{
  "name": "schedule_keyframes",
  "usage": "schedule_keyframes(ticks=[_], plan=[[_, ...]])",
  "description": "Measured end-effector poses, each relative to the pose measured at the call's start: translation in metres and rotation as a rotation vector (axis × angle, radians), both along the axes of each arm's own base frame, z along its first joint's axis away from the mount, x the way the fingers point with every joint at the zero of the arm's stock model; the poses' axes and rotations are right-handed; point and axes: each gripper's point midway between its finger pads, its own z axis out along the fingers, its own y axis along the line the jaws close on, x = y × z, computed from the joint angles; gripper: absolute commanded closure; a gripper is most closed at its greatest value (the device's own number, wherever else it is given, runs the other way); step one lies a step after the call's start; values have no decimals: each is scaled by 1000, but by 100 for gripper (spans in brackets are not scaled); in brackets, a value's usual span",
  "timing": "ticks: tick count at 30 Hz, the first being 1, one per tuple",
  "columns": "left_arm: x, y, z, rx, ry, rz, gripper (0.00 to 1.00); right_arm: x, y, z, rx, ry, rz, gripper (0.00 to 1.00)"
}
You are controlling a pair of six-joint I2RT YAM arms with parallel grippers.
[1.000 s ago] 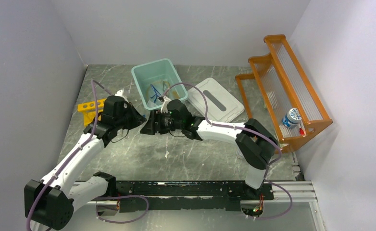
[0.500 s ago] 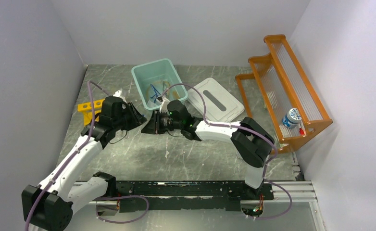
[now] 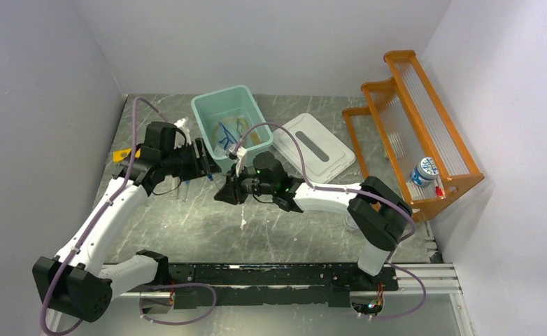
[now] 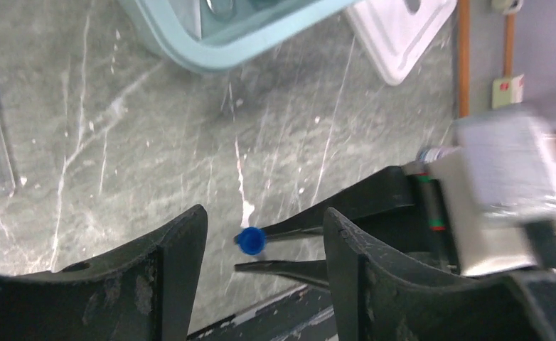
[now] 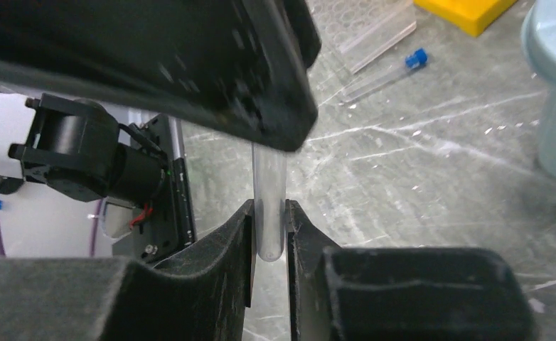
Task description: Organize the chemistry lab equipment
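Note:
My right gripper is shut on the lower end of a clear test tube, which slants between its pads. In the left wrist view the tube's blue cap shows end-on between the right gripper's thin fingers. My left gripper is open, with nothing between its fingers, and sits just beyond the cap. In the top view the left gripper is beside the teal bin and the right gripper is a little nearer. A second blue-capped test tube lies on the table by the yellow tube rack.
The teal bin holds blue and tan tubing. A white lid lies to its right. The orange shelf stands against the right wall with a small blue-and-white bottle on it. A small white scrap lies on the table.
The left gripper has opened and moved up a little, off the test tube. The right gripper has shut on the tube and shifted slightly nearer with it.

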Motion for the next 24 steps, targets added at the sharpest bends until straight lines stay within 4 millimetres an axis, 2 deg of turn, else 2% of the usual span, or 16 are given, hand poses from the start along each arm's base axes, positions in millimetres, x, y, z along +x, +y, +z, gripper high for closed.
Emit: schedule_keyframes(ticks=[3, 6, 9, 18, 21, 24], plan=[[-11, -1, -12, 4, 52, -42, 39, 3, -3, 7, 1, -81, 6, 77], [-23, -3, -18, -10, 95, -82, 57, 9, -5, 9, -8, -155, 1, 77], [-26, -4, -16, -36, 101, -107, 64, 13, -8, 5, -29, -203, -2, 77], [-27, -4, -12, -87, 105, -144, 55, 19, -17, -4, -91, -299, 2, 77], [-27, -5, -14, -90, 119, -151, 57, 18, -17, -4, -95, -314, 13, 77], [-26, -6, -19, -90, 136, -154, 65, 16, -18, -6, -103, -326, 30, 77]])
